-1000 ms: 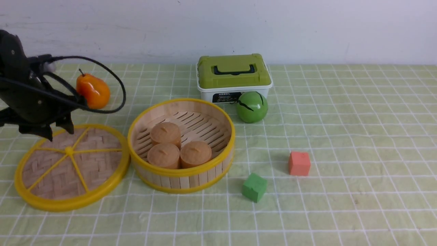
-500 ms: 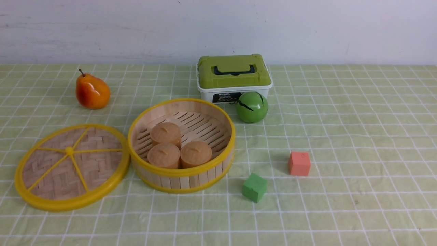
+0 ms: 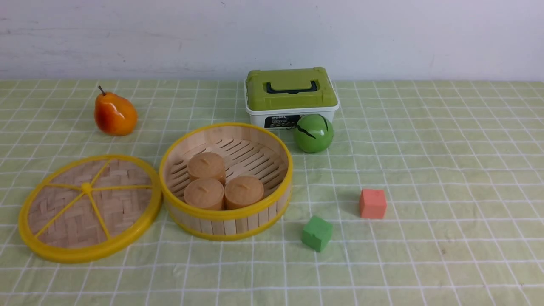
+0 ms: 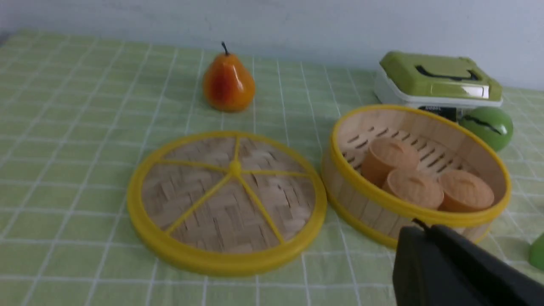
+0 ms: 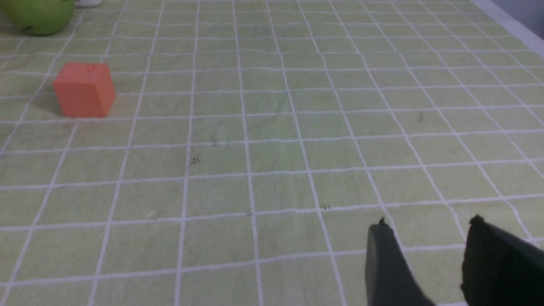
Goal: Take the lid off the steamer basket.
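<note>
Lid (image 3: 86, 204) lies on cloth beside open steamer basket (image 3: 225, 182).

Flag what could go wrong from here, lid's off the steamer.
Lid lies right beside the steamer basket, rims nearly or actually touching; any nudge to one could shift the other.

Basket is uncovered, with three brown buns loose on its slatted floor; a bump might slide them.

Left gripper is shut and holds nothing; if someone wants the lid moved farther, it would likely need to open first, or it could just push the rim.
</note>
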Controlling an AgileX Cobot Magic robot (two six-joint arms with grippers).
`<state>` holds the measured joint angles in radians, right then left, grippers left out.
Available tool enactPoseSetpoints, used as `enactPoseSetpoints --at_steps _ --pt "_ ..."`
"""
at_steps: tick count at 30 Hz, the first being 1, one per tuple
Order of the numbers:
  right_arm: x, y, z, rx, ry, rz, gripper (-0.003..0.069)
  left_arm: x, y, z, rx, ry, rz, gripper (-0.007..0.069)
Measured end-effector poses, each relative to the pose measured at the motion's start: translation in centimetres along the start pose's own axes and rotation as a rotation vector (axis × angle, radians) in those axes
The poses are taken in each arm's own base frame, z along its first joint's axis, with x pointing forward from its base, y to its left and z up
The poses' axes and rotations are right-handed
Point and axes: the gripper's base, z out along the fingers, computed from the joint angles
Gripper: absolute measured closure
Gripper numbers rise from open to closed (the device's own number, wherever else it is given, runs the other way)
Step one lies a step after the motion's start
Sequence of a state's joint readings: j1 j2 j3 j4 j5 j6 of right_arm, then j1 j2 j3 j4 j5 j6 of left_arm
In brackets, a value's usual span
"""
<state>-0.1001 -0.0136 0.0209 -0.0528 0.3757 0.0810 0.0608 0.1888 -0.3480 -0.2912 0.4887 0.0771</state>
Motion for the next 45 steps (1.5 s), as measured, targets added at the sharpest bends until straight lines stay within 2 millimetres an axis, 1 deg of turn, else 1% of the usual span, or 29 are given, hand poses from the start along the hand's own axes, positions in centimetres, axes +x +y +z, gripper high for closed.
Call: enactPoseSetpoints --at_steps 1,2,3,7,10,15,17,23,24,25,27,30,32,34,37,39,40,41,42,43,45 --pt "0.0 0.0 0.0 0.000 0.000 0.000 0.0418 0.7 0.1 0.2 0.002 0.014 -0.011 0.0637" --pt "0.0 0.0 0.0 0.000 0.000 0.000 0.0418 0.8 0.1 0.2 0.003 0.016 -0.013 0.0637" --pt "0.0 0.0 0.0 0.000 0.000 0.000 0.0418 1.8 0.3 0.5 0.001 0.042 -0.023 0.0637" --pt "0.0 0.0 0.0 0.000 0.000 0.000 0.0418 2.8 0.5 0.9 0.001 0.078 -0.040 0.0637" --pt "0.0 0.0 0.0 0.000 0.000 0.000 0.0418 3.0 0.4 1.0 0.014 0.086 -0.055 0.0637" --pt "0.0 0.0 0.0 0.000 0.000 0.000 0.0418 3.2 -0.1 1.4 0.092 0.140 -0.055 0.0637" --pt "0.0 0.0 0.0 0.000 0.000 0.000 0.0418 3.1 -0.3 1.5 0.121 0.135 -0.047 0.0637" --pt "0.0 0.0 0.0 0.000 0.000 0.000 0.0418 2.8 -0.5 1.6 0.167 0.049 -0.052 0.0637" --pt "0.0 0.0 0.0 0.000 0.000 0.000 0.0418 3.4 -0.1 1.7 0.158 -0.021 -0.062 0.0637" --pt "0.0 0.0 0.0 0.000 0.000 0.000 0.0418 3.5 0.0 1.7 0.156 -0.028 -0.063 0.0637" --pt "0.0 0.0 0.0 0.000 0.000 0.000 0.0418 4.7 0.7 2.0 0.128 -0.117 -0.062 0.0636" --pt "0.0 0.0 0.0 0.000 0.000 0.000 0.0418 6.2 1.5 2.2 0.092 -0.192 0.002 0.0636" --pt "0.0 0.0 0.0 0.000 0.000 0.000 0.0418 6.9 1.7 2.2 0.071 -0.204 0.038 0.0636" --pt "0.0 0.0 0.0 0.000 0.000 0.000 0.0418 7.1 1.9 2.0 0.059 -0.217 0.051 0.0636" --pt "0.0 0.0 0.0 0.000 0.000 0.000 0.0418 7.8 2.0 1.8 0.043 -0.156 0.053 0.0636" --pt "0.0 0.0 0.0 0.000 0.000 0.000 0.0418 8.9 2.1 1.9 0.022 -0.049 0.052 0.0636" --pt "0.0 0.0 0.0 0.000 0.000 0.000 0.0418 9.0 2.1 1.9 0.019 -0.038 0.054 0.0636" --pt "0.0 0.0 0.0 0.000 0.000 0.000 0.0418 9.8 2.3 2.0 -0.004 0.048 0.042 0.0636" --pt "0.0 0.0 0.0 0.000 0.000 0.000 0.0418 9.9 2.3 2.0 -0.005 0.056 0.038 0.0636" --pt "0.0 0.0 0.0 0.000 0.000 0.000 0.0418 10.4 2.5 2.0 -0.023 0.100 0.040 0.0636" --pt "0.0 0.0 0.0 0.000 0.000 0.000 0.0418 10.3 2.5 2.0 -0.029 0.096 0.043 0.0636"
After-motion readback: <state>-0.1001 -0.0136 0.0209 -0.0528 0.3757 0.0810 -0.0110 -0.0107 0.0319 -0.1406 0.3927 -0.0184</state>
